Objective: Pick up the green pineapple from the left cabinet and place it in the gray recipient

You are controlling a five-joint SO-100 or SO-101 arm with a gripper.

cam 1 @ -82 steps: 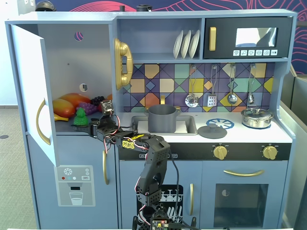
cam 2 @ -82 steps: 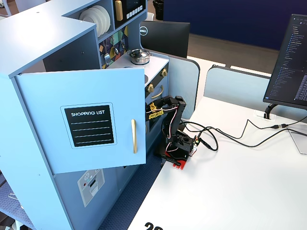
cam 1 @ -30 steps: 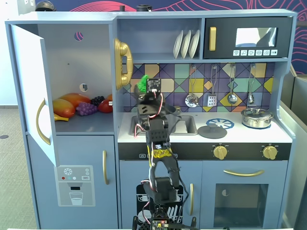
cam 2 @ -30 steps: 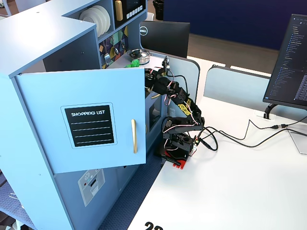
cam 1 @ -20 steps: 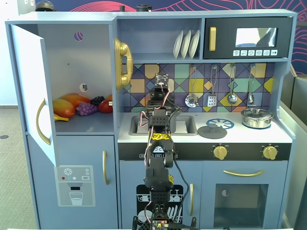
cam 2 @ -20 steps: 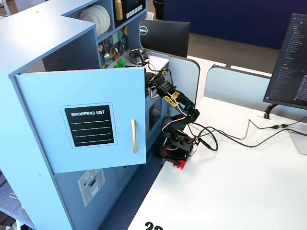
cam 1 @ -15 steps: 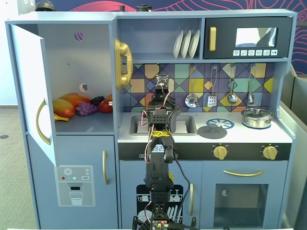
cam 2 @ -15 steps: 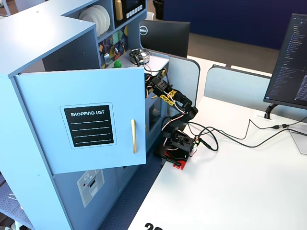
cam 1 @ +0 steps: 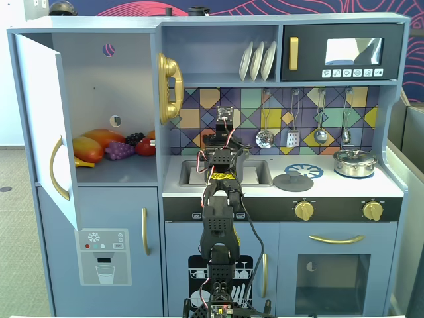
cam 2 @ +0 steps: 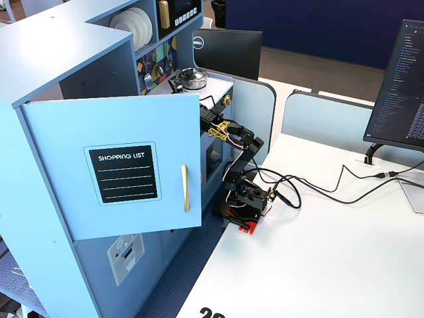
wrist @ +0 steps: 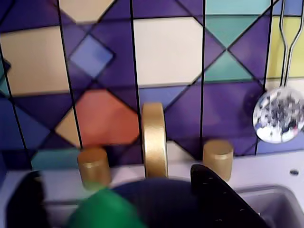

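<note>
In the wrist view the green pineapple [wrist: 104, 209] is a blurred green shape low between my gripper's [wrist: 116, 173] black fingers [wrist: 218, 194]. The jaws stand wide apart, with a gap showing on each side of the fruit. Right behind it is the dark round gray recipient [wrist: 166, 204], in front of the gold faucet [wrist: 154, 137]. In a fixed view the gripper [cam 1: 220, 140] hangs over the sink [cam 1: 262, 173], and the arm hides the pot and pineapple. The left cabinet [cam 1: 106, 86] stands open with its door [cam 1: 40, 119] swung out.
Orange, yellow, red and purple toy fruit [cam 1: 99, 144] lie on the cabinet shelf. A silver lidded pot [cam 1: 355, 161] and a gray lid [cam 1: 293, 181] sit on the counter at right. Utensils [cam 1: 265, 138] hang on the tiled wall. The open door [cam 2: 119, 165] juts toward the arm.
</note>
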